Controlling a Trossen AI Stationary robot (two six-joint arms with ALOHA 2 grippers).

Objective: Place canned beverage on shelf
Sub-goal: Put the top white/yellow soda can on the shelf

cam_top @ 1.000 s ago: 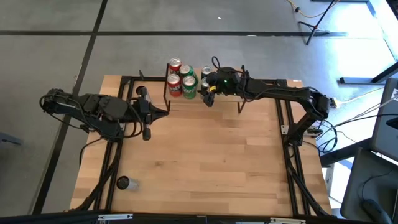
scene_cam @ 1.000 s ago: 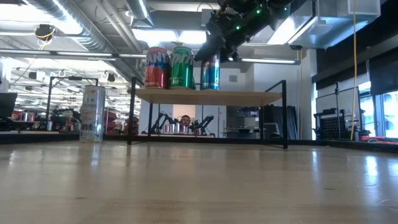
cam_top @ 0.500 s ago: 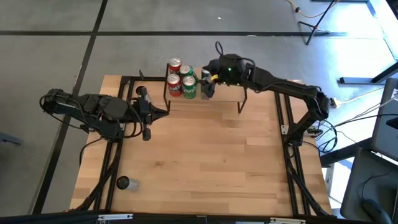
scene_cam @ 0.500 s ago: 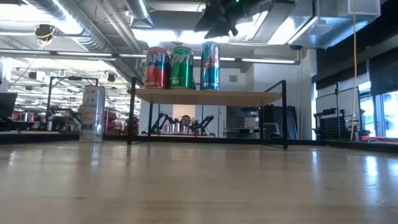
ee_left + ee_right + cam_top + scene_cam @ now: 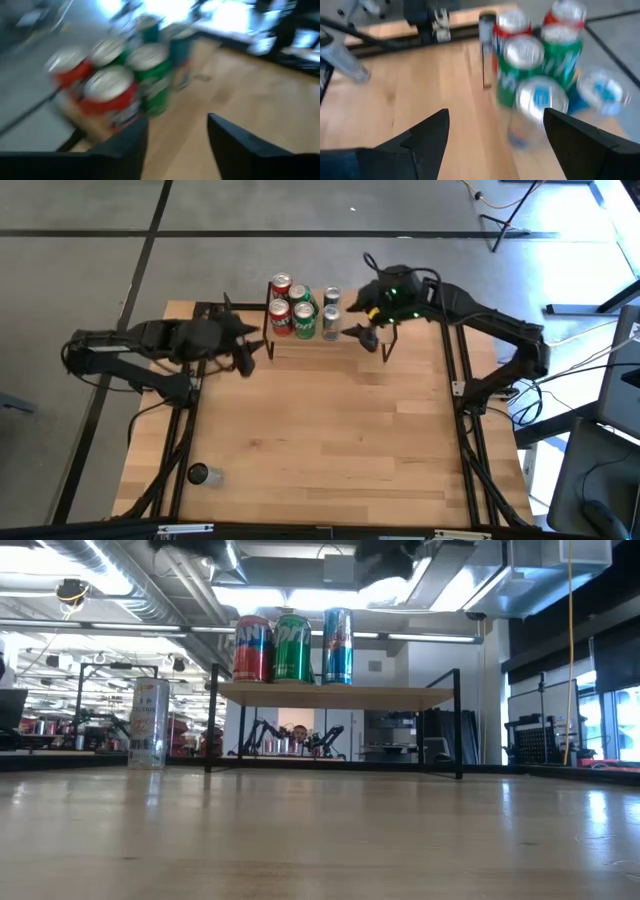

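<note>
Shelf (image 5: 352,340): six cans, left end. Right gripper (image 5: 362,335): wide, empty, right of blue can (image 5: 337,646); retreat clear. Left gripper (image 5: 248,345): parted, empty. Silver can (image 5: 197,474): near-left.

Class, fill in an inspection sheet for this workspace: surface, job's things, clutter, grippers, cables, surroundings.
Surface: light wooden table, mostly bare.
Job's things: low wooden shelf on black legs carries red, green and blue cans, all upright at one end; a silver can stands on the table near the left corner.
Clutter: nothing seen.
Grippers: right gripper open, empty, beside the cans; left gripper open, empty, by the shelf's other side.
Cables: leads trail along both arms.
Surroundings: grey floor, open workshop behind.
</note>
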